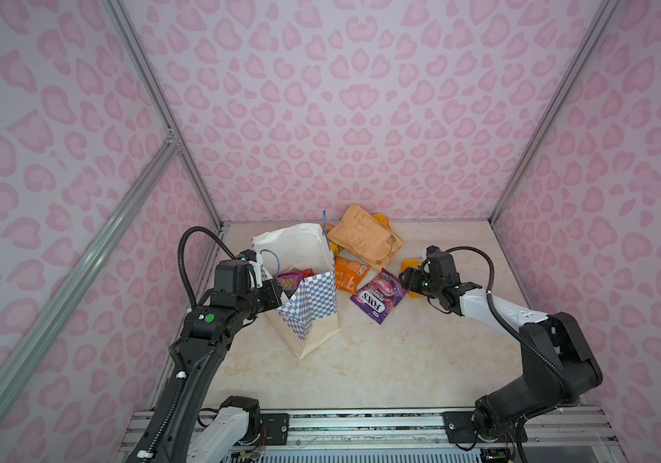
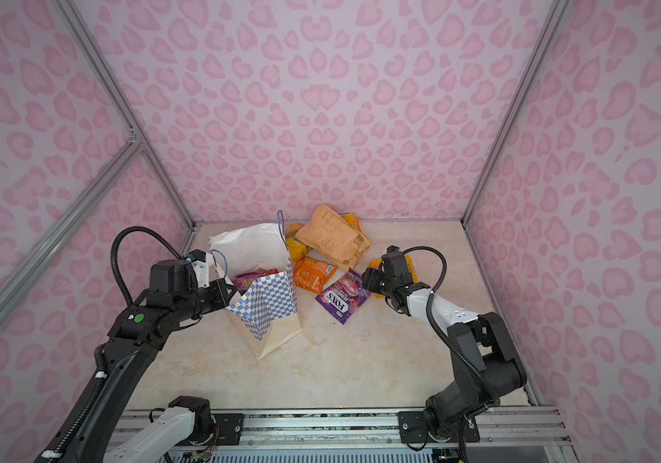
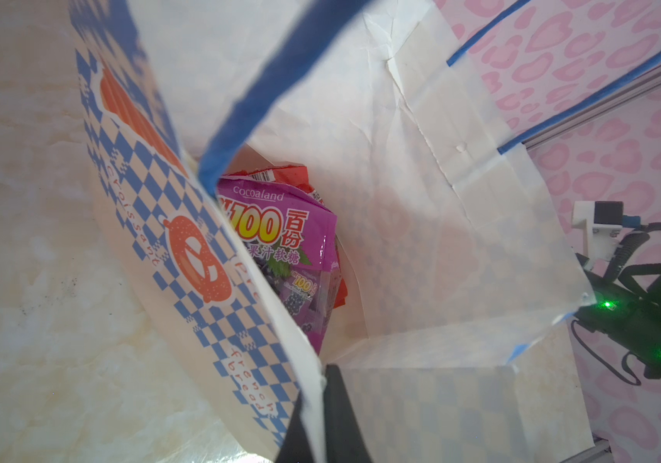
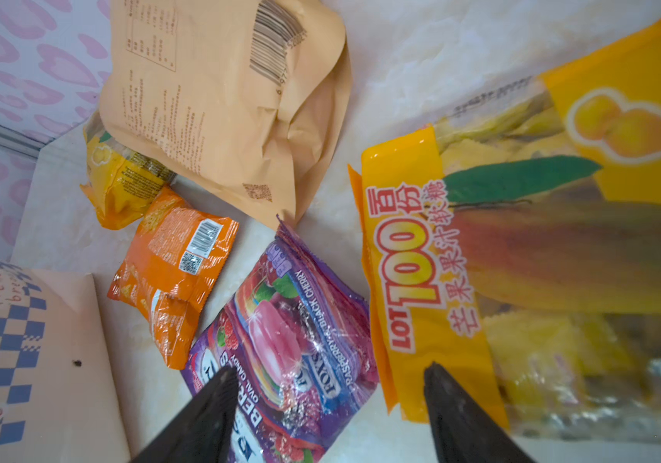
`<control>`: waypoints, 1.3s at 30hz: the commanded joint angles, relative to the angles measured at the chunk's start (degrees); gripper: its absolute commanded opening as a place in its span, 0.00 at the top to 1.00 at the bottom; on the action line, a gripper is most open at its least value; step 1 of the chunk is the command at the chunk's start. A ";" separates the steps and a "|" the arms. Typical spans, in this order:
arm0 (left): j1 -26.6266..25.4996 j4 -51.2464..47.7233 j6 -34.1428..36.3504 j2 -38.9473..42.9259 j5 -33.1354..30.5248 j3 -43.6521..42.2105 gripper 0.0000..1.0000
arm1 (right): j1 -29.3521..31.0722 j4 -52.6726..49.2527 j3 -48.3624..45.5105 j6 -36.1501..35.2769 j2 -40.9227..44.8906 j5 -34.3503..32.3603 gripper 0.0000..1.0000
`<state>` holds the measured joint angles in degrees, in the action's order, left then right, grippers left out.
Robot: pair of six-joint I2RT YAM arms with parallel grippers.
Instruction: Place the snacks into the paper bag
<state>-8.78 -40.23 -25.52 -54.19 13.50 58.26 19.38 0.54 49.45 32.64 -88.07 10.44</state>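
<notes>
Paper bag (image 1: 315, 316) rim clamped in left claw (image 3: 317, 395), right claw (image 4: 329, 379) apart above purple packet (image 4: 292, 332) edge

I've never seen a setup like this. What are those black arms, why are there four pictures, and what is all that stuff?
These are two robot arms, each ending in a two-fingered gripper. The two wide pictures come from a camera pair overhead, looking down on everything. The two close-ups come from small cameras on the arms' wrists. The left gripper is shut on the rim of the paper bag, which props it open; inside lie a purple Cocoaland packet and a red packet. The right gripper is open and holds nothing; it hovers over a purple FOX'S packet and a yellow mango packet. Also on the table: an orange packet, a second yellow packet and a tan pouch.
</notes>
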 commanded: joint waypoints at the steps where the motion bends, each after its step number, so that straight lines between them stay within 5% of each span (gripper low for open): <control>1: 0.07 2.72 0.38 -0.11 -0.25 0.01 0.95 | 1.96 1.71 -2.20 4.27 1.43 4.15 0.16; 4: 0.07 2.72 0.38 0.05 -0.09 0.01 0.95 | 4.67 0.27 -4.63 7.26 3.80 2.61 0.02; 18: 0.16 2.79 0.36 0.48 0.04 -0.08 0.95 | 7.04 8.54 -7.51 17.45 -5.79 3.79 0.02; 33: 0.49 2.91 0.38 0.78 0.57 -0.02 0.95 | 14.80 -10.43 7.18 22.25 -18.01 -24.61 0.08; 39: 0.63 3.01 0.37 1.27 0.32 -0.08 0.95 | 16.30 -12.22 10.53 24.73 -23.31 -25.62 0.21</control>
<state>-8.29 -40.32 -25.52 -53.34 14.13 58.22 35.42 -3.60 60.49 54.39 -108.97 -14.61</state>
